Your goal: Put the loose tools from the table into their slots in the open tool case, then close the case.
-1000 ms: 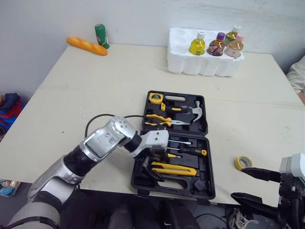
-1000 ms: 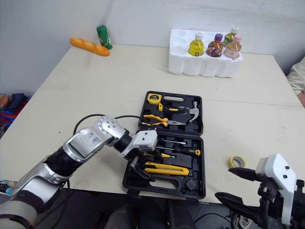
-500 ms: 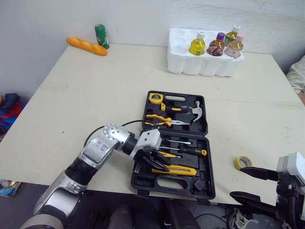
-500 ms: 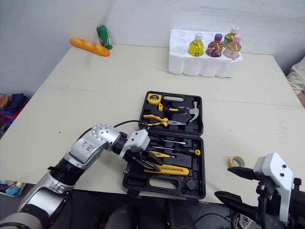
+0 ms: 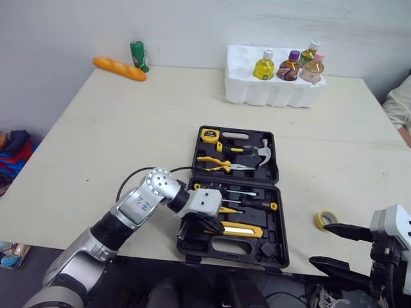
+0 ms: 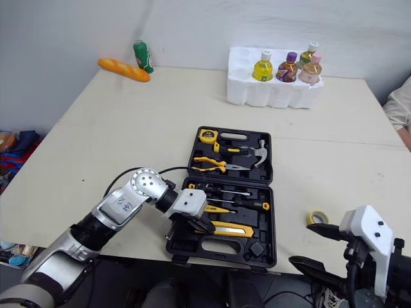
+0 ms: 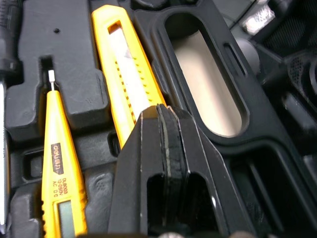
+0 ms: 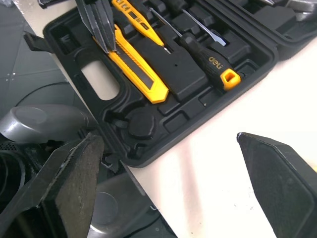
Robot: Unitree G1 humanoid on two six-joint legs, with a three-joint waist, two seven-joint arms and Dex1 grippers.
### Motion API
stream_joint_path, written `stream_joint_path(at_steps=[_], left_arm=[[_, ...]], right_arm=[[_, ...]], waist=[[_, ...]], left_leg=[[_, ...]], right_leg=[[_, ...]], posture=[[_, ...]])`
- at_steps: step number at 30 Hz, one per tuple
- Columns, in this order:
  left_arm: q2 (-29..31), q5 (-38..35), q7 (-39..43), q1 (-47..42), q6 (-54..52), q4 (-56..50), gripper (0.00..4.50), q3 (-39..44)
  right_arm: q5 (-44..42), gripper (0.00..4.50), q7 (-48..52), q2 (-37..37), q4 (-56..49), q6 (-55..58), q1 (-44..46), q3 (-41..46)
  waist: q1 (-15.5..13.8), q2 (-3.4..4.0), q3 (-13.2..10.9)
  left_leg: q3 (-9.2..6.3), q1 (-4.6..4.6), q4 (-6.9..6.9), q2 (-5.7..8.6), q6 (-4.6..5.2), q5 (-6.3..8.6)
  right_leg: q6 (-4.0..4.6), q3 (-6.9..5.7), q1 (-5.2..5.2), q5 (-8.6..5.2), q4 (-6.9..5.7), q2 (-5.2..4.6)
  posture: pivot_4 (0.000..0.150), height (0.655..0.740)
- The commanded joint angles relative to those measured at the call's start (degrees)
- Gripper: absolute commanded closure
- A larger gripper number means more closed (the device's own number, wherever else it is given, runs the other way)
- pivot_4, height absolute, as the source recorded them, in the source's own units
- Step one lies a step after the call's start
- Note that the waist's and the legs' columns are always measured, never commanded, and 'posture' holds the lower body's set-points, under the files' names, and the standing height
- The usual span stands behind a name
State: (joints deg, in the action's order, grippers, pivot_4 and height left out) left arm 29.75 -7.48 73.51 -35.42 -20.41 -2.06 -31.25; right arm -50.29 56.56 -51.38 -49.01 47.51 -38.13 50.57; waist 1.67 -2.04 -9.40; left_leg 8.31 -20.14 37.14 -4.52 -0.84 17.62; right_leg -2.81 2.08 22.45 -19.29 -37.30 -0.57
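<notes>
Two halves of a black tool case lie open and flat on a pale table, the case set toward the near edge, right of centre. At the far edge a white foam tray holds four bottles, and well apart at the far left corner a baguette rests beside a green can. A person's sleeve shows at the right edge. The left gripper reaches into the near half of the case, its two black fingers pressed together with nothing between them, their tips over the yellow utility knife seated in its slot. The right gripper hangs at the near right edge of the table, its fingers spread wide and empty. In the far half of the case sit a hammer, yellow-handled pliers and a yellow tape measure; the near half also holds a black screwdriver and a yellow tester pen. One loose item, a yellow tape roll, lies flat on the table right of the case, just beyond the right gripper's fingertips.
</notes>
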Motion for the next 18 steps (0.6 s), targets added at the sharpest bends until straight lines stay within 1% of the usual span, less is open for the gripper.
stream_joint_path(at_steps=[1, 2, 4, 5, 6, 10, 12, 13, 16, 18], left_arm=[[-0.07, -7.22, -0.56, 2.23, -7.26, -2.2, 4.48, 6.62], [0.1, -9.23, -0.24, 2.47, -8.95, -3.18, 4.48, 8.32], [3.38, -16.57, 2.01, 3.38, -14.9, -5.46, 3.86, 15.25], [5.2, -19.18, 2.47, 3.86, -17.1, -5.84, 3.72, 18.54], [7.27, -21.0, 2.4, 4.45, -18.72, -5.35, 3.34, 21.9], [14.36, -23.72, 0.45, 7.55, -22.53, -0.54, 1.39, 31.75], [17.33, -23.33, -0.81, 9.8, -22.2, 3.27, 0.41, 36.32], [18.26, -22.86, -1.54, 10.81, -21.49, 4.59, 0.04, 37.89], [22.42, -20.11, -3.53, 13.96, -16.67, 12.43, 0.04, 43.09], [24.16, -18.36, -5.05, 15.78, -13.44, 16.05, 0.04, 45.16]], right_arm=[[0.97, 0.0, -0.62, 0.64, 0.61, -1.06, 0.11, 0.89], [1.21, 0.0, -0.67, 0.82, 0.85, -1.21, 0.08, 0.96], [2.64, 0.0, -0.78, 1.63, 3.06, -1.96, -0.08, 2.46], [3.38, 0.0, -0.76, 2.08, 4.35, -2.34, -0.26, 3.52], [4.18, 0.0, -0.62, 2.65, 6.11, -2.81, -0.6, 4.96], [8.91, 0.0, 2.08, 5.36, 14.38, -6.51, -4.55, 10.19], [12.55, 0.0, 2.94, 6.8, 19.29, -9.98, -6.9, 11.92], [13.85, 0.0, 3.28, 7.21, 21.55, -11.5, -7.62, 12.47], [18.67, 0.0, 2.37, 7.62, 29.96, -17.22, -7.91, 14.21], [19.2, 0.0, 2.09, 7.24, 33.06, -18.65, -7.06, 15.53]], waist=[[0.12, -0.01, -0.01], [0.25, 0.0, -0.02], [0.3, -0.03, -0.07], [0.3, -0.04, -0.09], [0.29, -0.03, -0.09], [0.09, 0.09, -0.09], [0.06, 0.1, -0.09], [0.07, 0.09, -0.1], [0.07, 0.01, -0.14], [0.17, 0.0, -0.16]], left_leg=[[0.0, -0.04, 0.01, 0.0, 0.01, 0.0], [0.0, -0.06, 0.01, -0.01, 0.01, -0.01], [0.0, -0.06, 0.01, -0.04, -0.02, -0.02], [-0.01, -0.09, 0.03, -0.05, -0.06, -0.04], [-0.02, -0.15, 0.01, -0.07, -0.13, -0.08], [-0.02, -0.14, -0.09, -0.06, -0.22, -0.09], [0.01, -0.15, -0.1, -0.05, -0.2, 0.01], [0.01, -0.15, -0.1, -0.05, -0.19, 0.05], [0.11, -0.2, -0.11, -0.06, -0.13, 0.22], [0.14, -0.24, -0.11, -0.05, -0.13, 0.24]], right_leg=[[0.0, 0.0, 0.04, 0.0, 0.01, 0.0], [0.0, 0.0, 0.09, 0.0, -0.01, 0.02], [0.03, -0.02, 0.24, -0.01, -0.06, 0.03], [0.03, -0.02, 0.42, -0.02, -0.12, 0.05], [0.04, -0.04, 0.52, -0.02, -0.14, 0.06], [0.1, -0.06, 0.62, -0.06, -0.17, 0.04], [0.1, -0.06, 0.63, -0.14, -0.12, 0.02], [0.09, -0.06, 0.62, -0.16, -0.1, 0.01], [0.12, -0.09, 0.72, -0.19, -0.02, -0.1], [0.13, -0.09, 0.81, -0.19, -0.01, -0.14]], posture=[[0.15, 0.7339], [0.15, 0.7339], [0.15, 0.7339], [0.15, 0.7339], [0.15, 0.7339], [0.15, 0.7339], [0.15, 0.7339], [0.15, 0.7339], [0.15, 0.7339], [0.15, 0.7339]])
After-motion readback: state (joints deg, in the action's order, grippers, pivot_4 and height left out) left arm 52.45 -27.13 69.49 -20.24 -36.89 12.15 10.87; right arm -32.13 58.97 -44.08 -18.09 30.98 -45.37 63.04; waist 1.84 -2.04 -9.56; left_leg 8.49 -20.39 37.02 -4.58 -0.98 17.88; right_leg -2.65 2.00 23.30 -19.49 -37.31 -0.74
